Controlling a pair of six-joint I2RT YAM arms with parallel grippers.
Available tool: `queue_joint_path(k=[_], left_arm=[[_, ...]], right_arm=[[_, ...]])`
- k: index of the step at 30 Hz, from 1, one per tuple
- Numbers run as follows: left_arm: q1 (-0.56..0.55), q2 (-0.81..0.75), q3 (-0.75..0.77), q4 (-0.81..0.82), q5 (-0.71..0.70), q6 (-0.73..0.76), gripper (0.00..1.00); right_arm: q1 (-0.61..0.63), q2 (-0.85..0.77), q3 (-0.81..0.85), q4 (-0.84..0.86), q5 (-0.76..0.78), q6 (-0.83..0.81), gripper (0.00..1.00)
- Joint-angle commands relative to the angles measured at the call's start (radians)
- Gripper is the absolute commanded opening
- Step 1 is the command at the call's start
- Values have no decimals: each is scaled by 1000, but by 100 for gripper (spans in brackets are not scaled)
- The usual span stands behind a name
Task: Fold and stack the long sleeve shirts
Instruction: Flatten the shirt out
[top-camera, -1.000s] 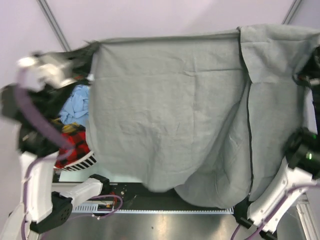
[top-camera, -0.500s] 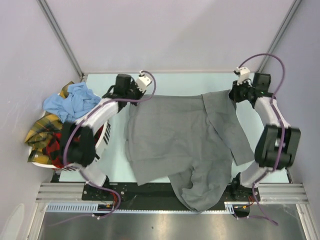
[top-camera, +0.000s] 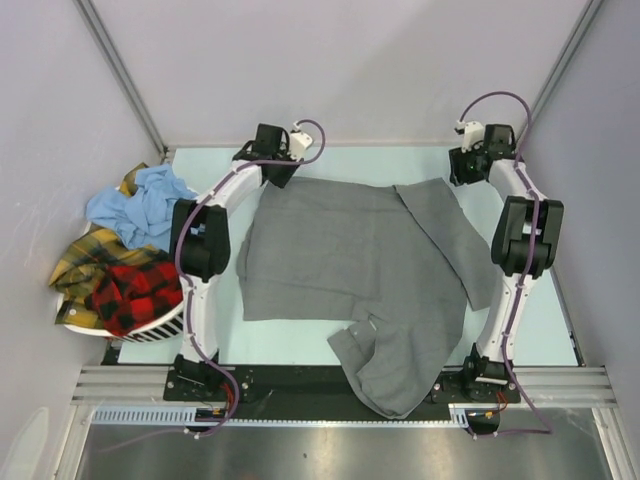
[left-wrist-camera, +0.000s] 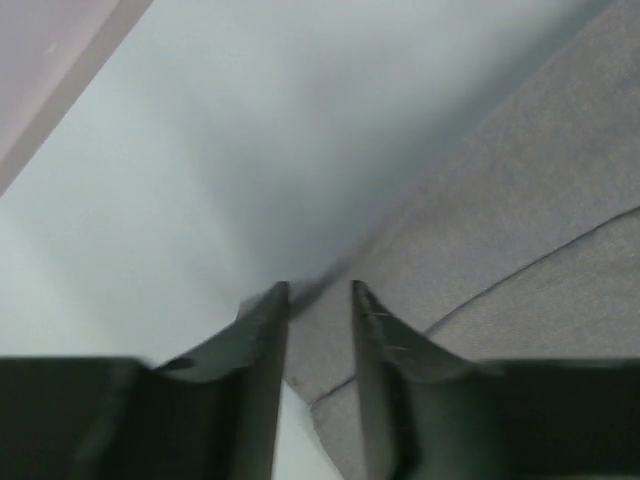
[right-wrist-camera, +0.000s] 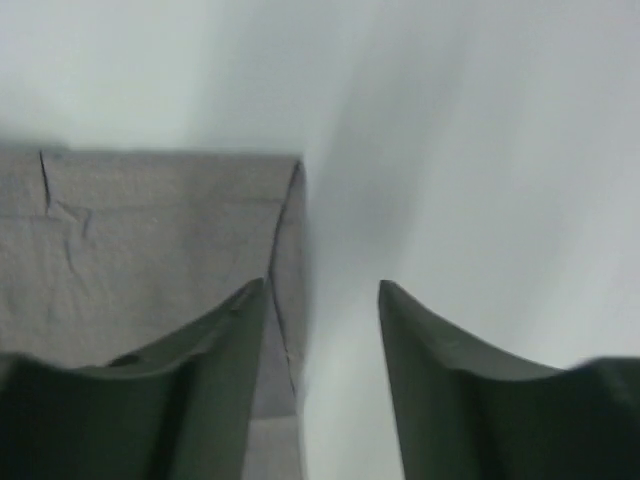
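Top view: grey shirt (top-camera: 350, 250) spread flat on the surface (top-camera: 290, 345), mid-frame. Its far edge runs left to right between the two arms. Body's long axis runs top to bottom of frame, with a rumpled tail reaching the bottom edge of the surface.

Left gripper (top-camera: 272, 172) at the shirt's upper-left corner. In the wrist view its jaws (left-wrist-camera: 318, 288) are narrowly parted and the hem meets the tips. Not pinched.

Right gripper (top-camera: 462, 170) at the upper-right corner, jaws (right-wrist-camera: 322, 285) wide apart, nothing between them. The cloth corner lies just left of the gap.

The shirt lies down-frame from both. The left looks nearer its corner.

Light blue shirt (top-camera: 140, 205) and plaid shirts (top-camera: 120, 285) heaped over the basket (top-camera: 165, 325), left edge.
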Motion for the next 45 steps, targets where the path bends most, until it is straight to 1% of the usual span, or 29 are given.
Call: queue_joint_path(k=[1, 2, 3, 4, 5, 6, 7, 8, 9, 11, 12, 13, 16, 19, 23, 25, 27, 30, 33, 34, 35, 36, 39, 40, 41, 42, 43, 44, 45], left_arm=[[57, -102, 14, -81, 82, -51, 59], [63, -128, -3, -93, 109, -57, 65], [66, -189, -32, -111, 135, -57, 69], [68, -214, -44, -169, 204, -33, 80], [66, -243, -61, -197, 229, -20, 84], [68, -269, -99, -238, 247, -14, 86], [68, -315, -118, -260, 267, 1, 87], [68, -330, -136, -281, 301, 4, 88], [66, -344, -171, -320, 312, 6, 88], [66, -386, -208, -338, 336, 15, 88], [65, -402, -251, -340, 339, 13, 89], [65, -425, -268, -340, 347, 18, 89], [65, -447, -302, -352, 359, 27, 89], [66, -470, -307, -375, 367, 33, 89], [65, -495, -339, -375, 362, 38, 90], [65, -504, -359, -375, 368, 33, 90], [65, -511, -377, -375, 376, 30, 90], [66, -505, -388, -369, 367, 21, 89], [65, -505, -402, -357, 367, 4, 89], [65, -507, -403, -352, 367, 0, 89], [66, -505, -403, -352, 364, 0, 88], [66, -504, -400, -346, 364, -5, 88], [65, -492, -386, -334, 364, -10, 86], [65, -484, -379, -329, 364, -11, 86], [65, -469, -368, -328, 367, -13, 86], [65, -456, -339, -322, 364, -13, 86], [66, -443, -321, -319, 359, -8, 85], [66, -414, -276, -317, 358, -5, 85], [65, -397, -250, -317, 352, 3, 85]], right_arm=[[-106, -71, 94, -189, 25, -36, 68], [-140, -88, 103, -233, -9, -46, 81], [-203, -120, 118, -350, -84, -63, 83], [-240, -131, 130, -429, -126, -110, 85], [-269, -137, 146, -510, -159, -147, 84], [-322, -159, 135, -660, -201, -178, 84], [-346, -174, 115, -725, -218, -244, 81], [-366, -191, 79, -779, -223, -264, 80], [-387, -237, -19, -827, -213, -276, 79], [-432, -297, -143, -830, -200, -293, 77], [-441, -323, -252, -801, -183, -289, 77], [-444, -368, -292, -786, -172, -283, 76], [-443, -400, -392, -738, -160, -226, 73], [-430, -400, -472, -671, -131, -175, 72], [-418, -361, -550, -564, -62, -142, 69], [-412, -352, -590, -536, -46, -128, 68], [-377, -335, -638, -526, -13, -132, 66], [-355, -338, -696, -490, 9, -123, 62], [-338, -328, -693, -483, 11, -108, 35], [-340, -329, -684, -489, 6, -106, 14], [-341, -331, -675, -511, -3, -105, 2], [-346, -335, -643, -531, -17, -108, 0], [-380, -392, -575, -636, -133, -135, 0], [-390, -425, -505, -669, -178, -145, 0], [-415, -442, -470, -724, -284, -145, 0], [-426, -455, -434, -749, -339, -137, 0], [-430, -469, -355, -767, -392, -125, 0], [-429, -488, -321, -788, -487, -113, 0], [-423, -498, -284, -789, -532, -61, 0]])
